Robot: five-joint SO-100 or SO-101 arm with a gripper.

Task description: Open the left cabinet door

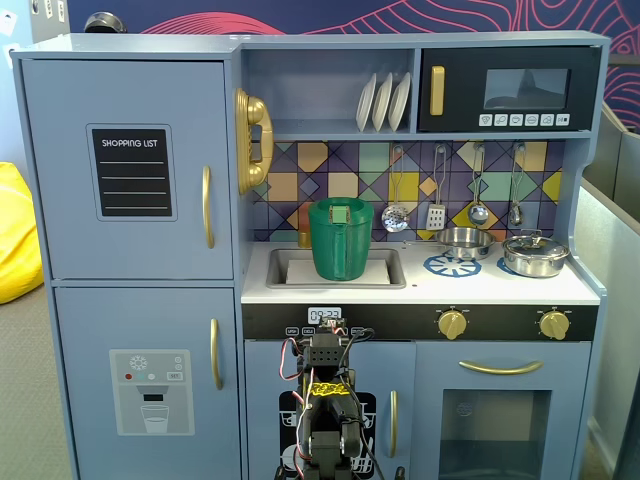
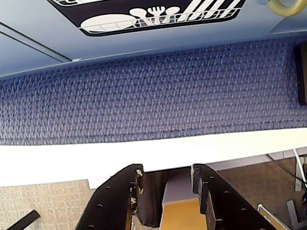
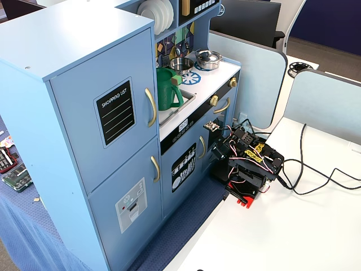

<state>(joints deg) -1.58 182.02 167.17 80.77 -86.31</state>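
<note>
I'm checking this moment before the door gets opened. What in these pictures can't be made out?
- Left cabinet door: shut in both fixed views; its inside is hidden.
- Gripper: wrist view cuts its jaws at the bottom edge; in both fixed views the arm's body hides them.
- Clock display: digits too small in a fixed view.

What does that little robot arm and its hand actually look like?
The arm is small and black, built of boxy segments, with thin red, white and black wires looped around it, a strip of yellow-and-black tape on top and a red base part. The hand has two black, chunky fingers with rows of small holes and chipped inner edges.
</note>
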